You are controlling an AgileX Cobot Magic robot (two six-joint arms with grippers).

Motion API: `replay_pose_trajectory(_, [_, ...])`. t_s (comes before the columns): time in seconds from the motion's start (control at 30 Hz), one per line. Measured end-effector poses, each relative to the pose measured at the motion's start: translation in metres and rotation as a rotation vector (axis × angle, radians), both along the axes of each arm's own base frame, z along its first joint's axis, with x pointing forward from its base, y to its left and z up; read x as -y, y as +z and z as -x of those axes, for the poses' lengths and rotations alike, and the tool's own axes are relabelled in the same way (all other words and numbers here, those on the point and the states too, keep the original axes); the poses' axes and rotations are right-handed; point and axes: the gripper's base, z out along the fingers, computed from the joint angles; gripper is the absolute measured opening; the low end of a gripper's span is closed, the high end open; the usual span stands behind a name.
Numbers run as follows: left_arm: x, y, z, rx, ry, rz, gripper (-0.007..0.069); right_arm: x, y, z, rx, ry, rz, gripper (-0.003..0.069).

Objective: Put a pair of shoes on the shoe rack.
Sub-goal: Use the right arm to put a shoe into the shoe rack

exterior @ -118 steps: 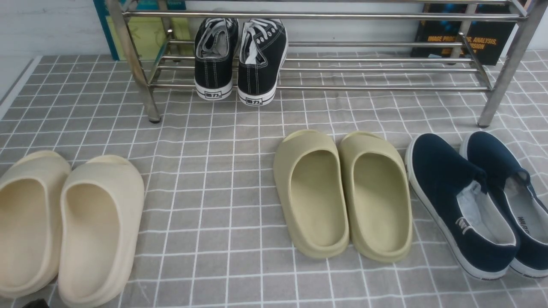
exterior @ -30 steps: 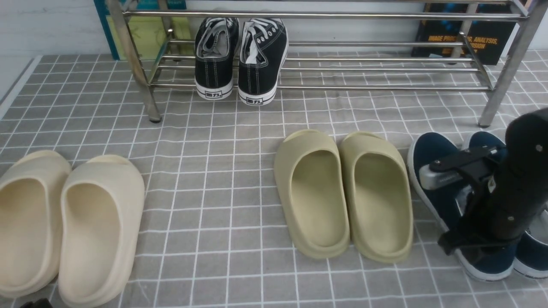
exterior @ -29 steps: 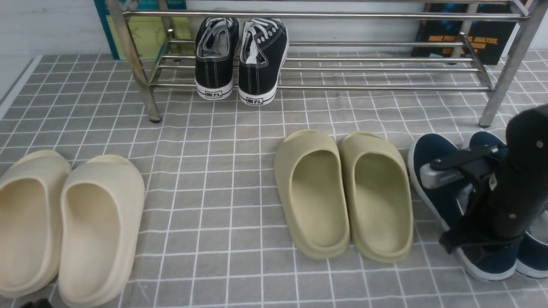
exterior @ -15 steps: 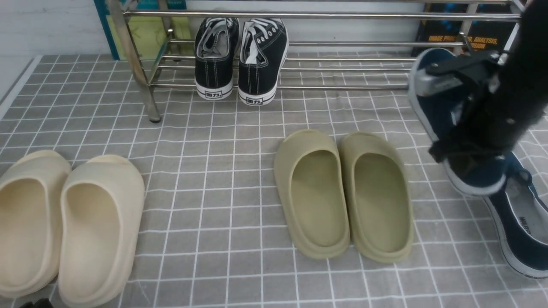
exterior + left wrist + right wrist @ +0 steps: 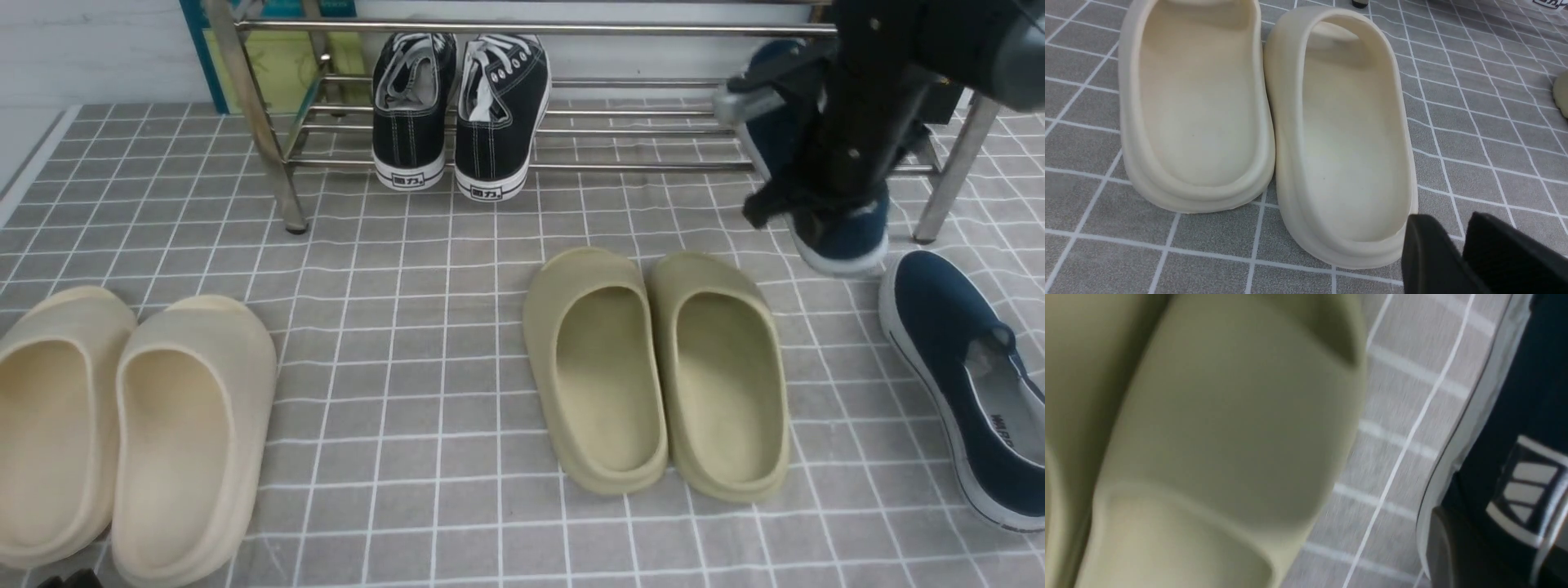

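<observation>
Nearest me on the left, the left gripper (image 5: 1449, 230) hangs just beside the heel of the cream slides (image 5: 131, 425), and its jaws are slightly parted. Out to the right, one navy shoe (image 5: 963, 376) lies flat on the checked cloth (image 5: 408, 269) near the olive slides (image 5: 653, 367). Farther off, the right gripper (image 5: 820, 204) is clenched on the other navy shoe (image 5: 845, 241), holding it tilted, toe up, before the right end of the shoe rack (image 5: 531, 28), whose lower bars carry the black sneakers (image 5: 457, 114) toward the left.
</observation>
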Motion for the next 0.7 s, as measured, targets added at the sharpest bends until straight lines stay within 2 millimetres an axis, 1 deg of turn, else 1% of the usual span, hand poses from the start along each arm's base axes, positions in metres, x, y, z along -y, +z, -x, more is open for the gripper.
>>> replay_pose_trajectory(0.03, [0.0,0.0,0.0,0.0,0.0,0.0,0.0157,-0.002,0.003,-0.01,0.027,0.001,-0.001,0.0047])
replay_pose_trajectory(0.07, [0.0,0.0,0.0,0.0,0.0,0.0,0.0158,-0.003,0.003,-0.01,0.028,0.001,-0.001,0.0047])
replay_pose_trajectory(0.13, [0.0,0.0,0.0,0.0,0.0,0.0,0.0162,-0.005,0.004,-0.019,0.051,0.006,-0.003,0.0047])
replay_pose_trajectory(0.23, [0.0,0.0,0.0,0.0,0.0,0.0,0.0165,-0.008,0.0,-0.029,0.061,0.028,0.002,0.0047])
replay_pose_trajectory(0.33, [0.0,0.0,0.0,0.0,0.0,0.0,0.0168,-0.01,-0.007,-0.036,0.059,0.039,0.007,0.0047])
replay_pose_trajectory(0.37, [0.0,0.0,0.0,0.0,0.0,0.0,0.017,-0.011,-0.013,-0.041,0.061,0.04,0.006,0.0047])
replay_pose_trajectory(0.4, [0.0,0.0,0.0,0.0,0.0,0.0,0.017,-0.011,-0.013,-0.042,0.064,0.04,0.005,0.0047])
replay_pose_trajectory(0.43, [0.0,0.0,0.0,0.0,0.0,0.0,0.0173,-0.009,-0.02,-0.047,0.066,0.034,0.001,0.0047])
replay_pose_trajectory(0.53, [0.0,0.0,0.0,0.0,0.0,0.0,0.0173,-0.004,-0.027,-0.052,0.066,0.02,-0.014,0.0048])
replay_pose_trajectory(0.6, [0.0,0.0,0.0,0.0,0.0,0.0,0.0173,-0.001,-0.027,-0.053,0.064,0.01,-0.032,0.0055])
replay_pose_trajectory(0.63, [0.0,0.0,0.0,0.0,0.0,0.0,0.0173,0.002,-0.026,-0.054,0.065,0.001,-0.056,0.0076])
replay_pose_trajectory(0.67, [0.0,0.0,0.0,0.0,0.0,0.0,0.0173,0.002,-0.026,-0.055,0.065,0.0,-0.056,0.0079])
replay_pose_trajectory(0.7, [0.0,0.0,0.0,0.0,0.0,0.0,0.0176,0.004,-0.026,-0.055,0.063,-0.009,-0.078,0.0125])
